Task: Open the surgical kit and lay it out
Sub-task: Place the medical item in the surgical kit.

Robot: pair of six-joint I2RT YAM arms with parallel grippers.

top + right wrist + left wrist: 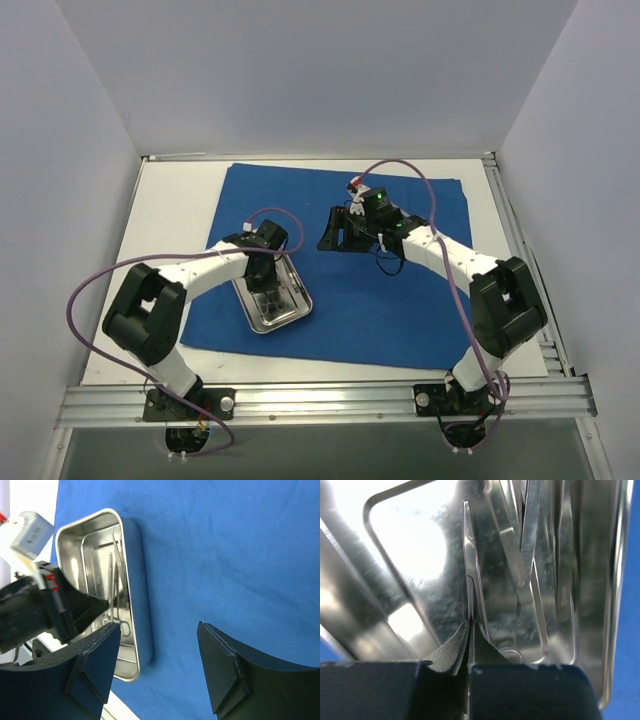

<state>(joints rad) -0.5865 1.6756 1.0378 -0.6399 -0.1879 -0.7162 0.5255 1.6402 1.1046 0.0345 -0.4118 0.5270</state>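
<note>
The tray (287,316) is sat on the near-left part of the blue cloth (400,300), which is spread flat over the white worktop (170,200). A few thin steel instruments (535,555) are laid inside it. One slim scissor-like tool (468,555) is pinched tight by the left claw (470,630), which is dipped right down into the tray. The right claw (160,665) is held wide apart over bare cloth just beside the tray, with nothing gripped.

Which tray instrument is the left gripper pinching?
The lone thin instrument in the left gripper; the other instruments lie bunched apart from it.
</note>
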